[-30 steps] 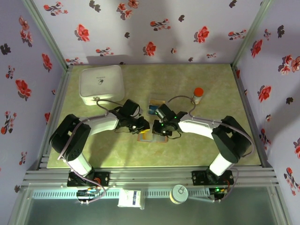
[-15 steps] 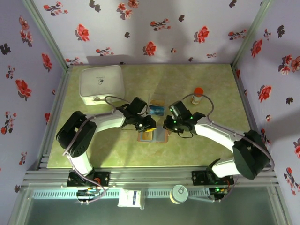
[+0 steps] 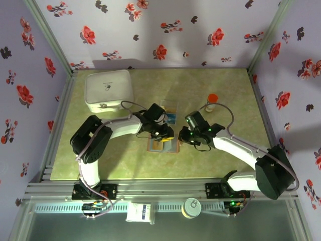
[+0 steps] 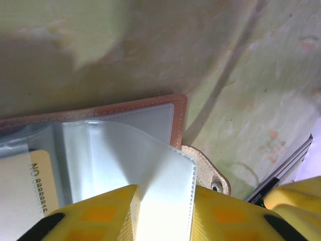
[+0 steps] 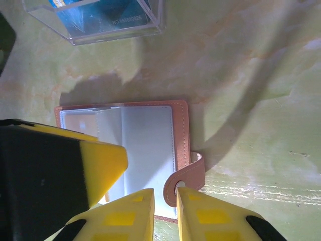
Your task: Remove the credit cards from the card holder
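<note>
- Found card holder (image 5: pixel 183 131) lying open on table (image 5: pixel 251 75) between arms.
- Judged sleeves (image 4: pixel 115 155) limp, credit cards (image 4: pixel 42 186) stiff, slick; best pinched at an exposed edge.
- Saw left gripper (image 4: pixel 163 211) parted astride a sleeve; right gripper (image 5: pixel 165 201) parted, empty.

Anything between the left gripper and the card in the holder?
Yes. A loose clear sleeve flap stands between the parted fingers of the left gripper. The tan card sits off to one side, inside its own clear pocket of the card holder. Nothing else visible.
</note>
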### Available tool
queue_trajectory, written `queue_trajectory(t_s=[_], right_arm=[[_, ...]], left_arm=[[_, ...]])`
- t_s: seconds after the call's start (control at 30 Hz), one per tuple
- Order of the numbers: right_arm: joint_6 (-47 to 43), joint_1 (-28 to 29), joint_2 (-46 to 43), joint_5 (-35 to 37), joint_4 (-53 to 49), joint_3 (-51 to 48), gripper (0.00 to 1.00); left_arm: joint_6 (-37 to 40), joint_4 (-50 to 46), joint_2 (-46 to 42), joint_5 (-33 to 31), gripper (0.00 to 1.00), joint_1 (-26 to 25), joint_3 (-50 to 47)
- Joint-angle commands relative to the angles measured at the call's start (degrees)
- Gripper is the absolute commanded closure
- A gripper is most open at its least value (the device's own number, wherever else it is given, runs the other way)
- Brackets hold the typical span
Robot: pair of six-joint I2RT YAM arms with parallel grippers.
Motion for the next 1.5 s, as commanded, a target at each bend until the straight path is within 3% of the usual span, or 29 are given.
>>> queue_trajectory(t_s=[0.0,0.33,0.67,1.3,1.47], right_arm=[[-0.56,-0.60,-1.69,1.46,-1.43,-0.83,0.79],[0.33,-0.61,-1.80,1.02,-0.66,-0.73,0.76],[1.39,-0.51,0.53,-0.76,1.17,0.15,0.76],[3.22,7.46,15.60,-1.92,3.21,10.83,0.74],[3.90,9.12,19.64,-2.46,4.13,13.25,0.73]], left_arm=[[1.05,-2.55,1.00,0.43,0.66,-0.38,1.94],[2.28,-3.60,0.88,0.33,0.59,-0.17,3.20],[2.71,-3.03,-1.57,0.21,0.59,1.38,0.69],[3.42,1.56,-13.26,-0.06,0.62,9.90,-16.22],[4.22,1.91,-13.24,0.42,0.70,11.15,-17.79]])
